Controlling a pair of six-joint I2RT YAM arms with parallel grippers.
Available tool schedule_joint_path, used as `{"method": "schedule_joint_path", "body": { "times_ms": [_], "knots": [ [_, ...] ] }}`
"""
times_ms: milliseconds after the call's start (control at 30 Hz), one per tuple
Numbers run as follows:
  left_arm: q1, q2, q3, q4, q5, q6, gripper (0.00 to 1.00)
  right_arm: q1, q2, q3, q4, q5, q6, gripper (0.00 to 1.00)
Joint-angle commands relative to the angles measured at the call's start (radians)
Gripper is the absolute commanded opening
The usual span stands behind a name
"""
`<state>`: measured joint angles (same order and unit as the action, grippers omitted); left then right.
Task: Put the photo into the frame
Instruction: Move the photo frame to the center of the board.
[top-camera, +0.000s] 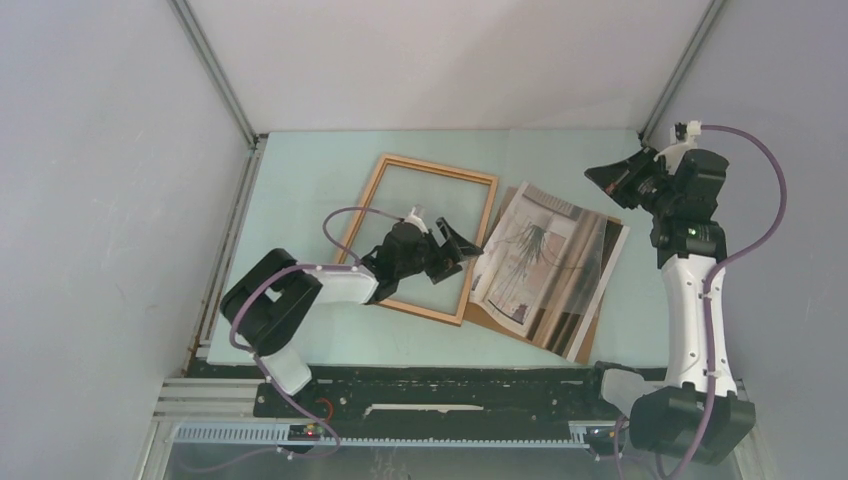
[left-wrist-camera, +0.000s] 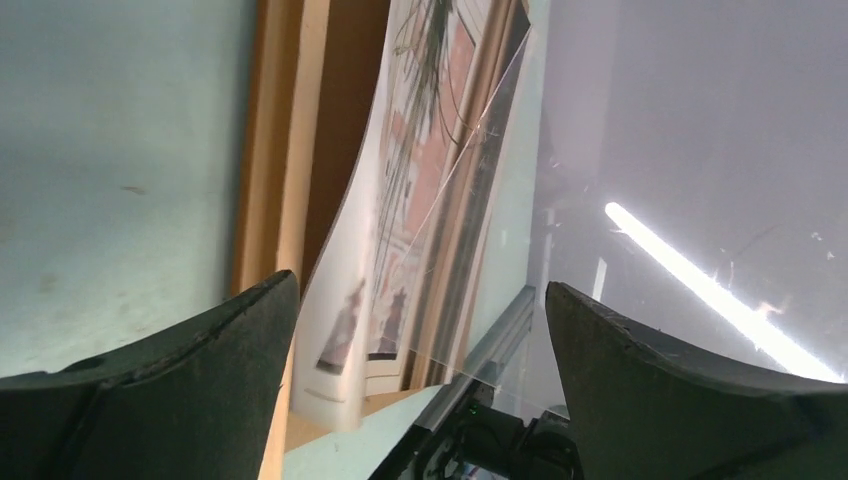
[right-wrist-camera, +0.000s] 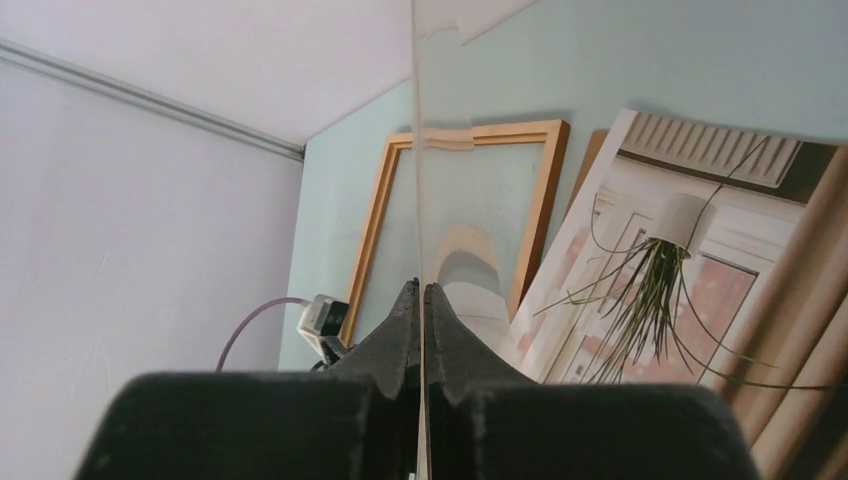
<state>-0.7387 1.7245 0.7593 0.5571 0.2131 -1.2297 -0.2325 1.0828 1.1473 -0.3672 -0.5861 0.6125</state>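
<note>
The table (top-camera: 300, 200) is pale green and is the biggest thing here. It holds everything else.

The frame (top-camera: 440, 167) lies flat near the middle of the table. It is thin, light-brown wood. It has nothing in it, so the green table shows through.

Just to the right of the frame lies a brown backing board (top-camera: 500, 322). Only its edges peek out.

The photo (top-camera: 540, 260) lies on top of that board, right beside the frame and not inside it. It shows a spiky dark plant hanging from a white pot, with pale pink and cream walls behind. The photo edge next to the frame curls up a little.

A clear sheet (right-wrist-camera: 445, 190) stands on its edge over the right side of the photo, farther from the frame. It is see-through and hard to spot.

The left end effector (top-camera: 460, 250) hangs over the lower right part of the frame, close to the photo. Its fingers are spread wide and hold nothing.

The right end effector (right-wrist-camera: 421, 292) is up in the air, well to the right of the frame. Its fingers are pinched tight on the clear sheet.
</note>
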Motion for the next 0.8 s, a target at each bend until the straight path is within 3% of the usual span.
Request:
{"method": "schedule_joint_path", "body": {
  "times_ms": [0, 200, 400, 567, 767],
  "knots": [
    [0.071, -0.164, -0.068, -0.055, -0.015, 0.122, 0.99, 0.050, 0.018, 0.042, 0.041, 0.046, 0.028, 0.00],
    [0.191, -0.370, -0.068, -0.386, -0.057, 0.359, 1.00, 0.108, 0.055, 0.042, 0.088, 0.025, 0.048, 0.00],
    [0.365, -0.494, 0.074, -0.766, -0.252, 0.607, 1.00, 0.166, 0.109, 0.035, 0.159, -0.007, 0.118, 0.00],
    [0.588, -0.363, 0.195, -0.943, -0.163, 0.682, 1.00, 0.245, 0.177, -0.013, 0.288, 0.011, 0.191, 0.00],
    [0.636, -0.104, 0.454, -1.173, -0.278, 0.895, 1.00, 0.287, 0.290, -0.022, 0.468, -0.093, 0.302, 0.00]
  ]
}}
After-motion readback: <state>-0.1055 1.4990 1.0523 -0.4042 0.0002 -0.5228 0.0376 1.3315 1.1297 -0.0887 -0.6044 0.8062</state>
